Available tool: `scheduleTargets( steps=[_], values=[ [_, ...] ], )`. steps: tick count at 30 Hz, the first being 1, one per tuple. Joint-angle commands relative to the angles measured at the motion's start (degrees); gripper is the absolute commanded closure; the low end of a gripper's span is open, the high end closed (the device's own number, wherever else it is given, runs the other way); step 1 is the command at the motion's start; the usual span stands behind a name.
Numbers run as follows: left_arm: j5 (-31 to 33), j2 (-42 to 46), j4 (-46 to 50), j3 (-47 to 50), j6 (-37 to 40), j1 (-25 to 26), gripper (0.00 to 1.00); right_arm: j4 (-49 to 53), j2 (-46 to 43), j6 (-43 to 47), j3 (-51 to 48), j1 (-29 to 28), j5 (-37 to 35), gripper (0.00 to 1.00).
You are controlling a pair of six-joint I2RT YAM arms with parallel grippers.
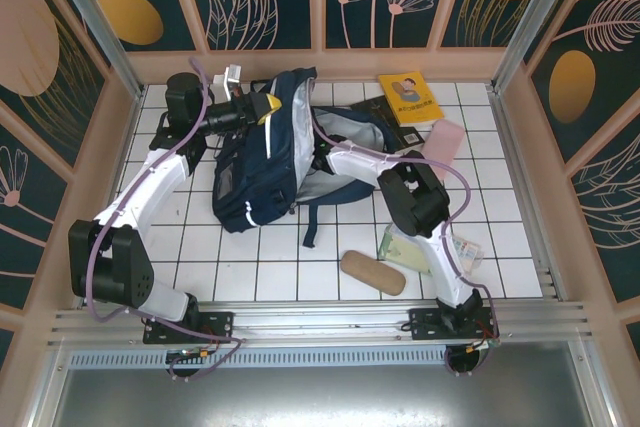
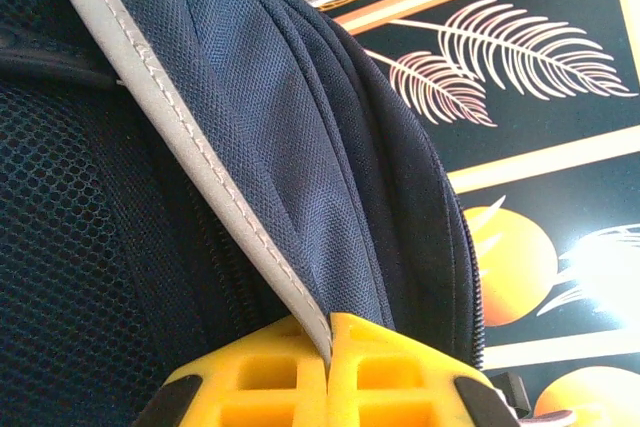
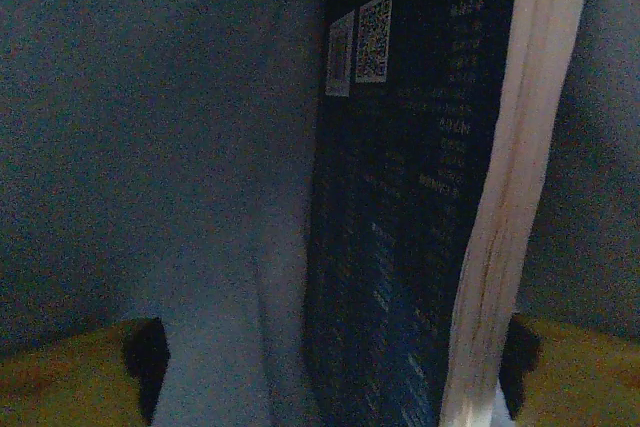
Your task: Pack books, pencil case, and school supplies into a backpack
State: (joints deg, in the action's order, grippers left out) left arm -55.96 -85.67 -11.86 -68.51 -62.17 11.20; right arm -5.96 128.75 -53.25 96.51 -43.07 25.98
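Releasing the dark blue thin book with pale print inside the large navy blue fabric backpack with white piping looks like the step in hand. The right pincer is deep in the bag's opening. Its yellow fingers stand wide apart with the book upright between them; the page edge lies close by one finger and a gap shows on the other side. The left pincer is clamped on the white-piped edge of the backpack's flap, holding the mouth open.

To do this well, I judge the right arm should back straight out along the book's plane, so neither finger drags the cover or tips it. The left grip should hold until that arm is clear, or the flap may drop onto the wrist.

On the white tiled surface lie the yellow cartoon-figure book, the pink flat pouch, the tan oblong rounded case and the pale green-white rectangular packet.
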Motion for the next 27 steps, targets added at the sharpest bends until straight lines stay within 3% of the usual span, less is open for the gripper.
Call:
scheduleTargets(
  steps=[1, 11, 20, 25, 27],
  values=[
    [-3.54, 1.59, -4.23, -2.81, 2.74, 0.77, 1.0, -0.99, -6.51, 3.25, -3.4, 0.48, -1.6, 0.1],
    [-1.31, 4.05, -1.14, 0.31, 5.28, -0.46, 1.0, -13.03, -22.63, 4.95, -23.57, 2.52, -3.49, 0.01],
    [5.06, 7.04, 7.04, 3.82, 10.83, -2.64, 1.0, -2.94, -32.45, 11.09, -28.71, 4.81, -7.8, 0.07],
    [4.93, 6.23, 4.52, 6.37, 9.42, -3.0, 1.0, -3.54, -35.29, 13.23, -32.23, 6.12, -5.05, 0.08],
    [6.41, 6.2, 6.6, 5.83, 10.87, -3.02, 1.0, -0.91, -36.08, 13.62, -31.92, 6.37, -8.37, 0.11]
  ],
)
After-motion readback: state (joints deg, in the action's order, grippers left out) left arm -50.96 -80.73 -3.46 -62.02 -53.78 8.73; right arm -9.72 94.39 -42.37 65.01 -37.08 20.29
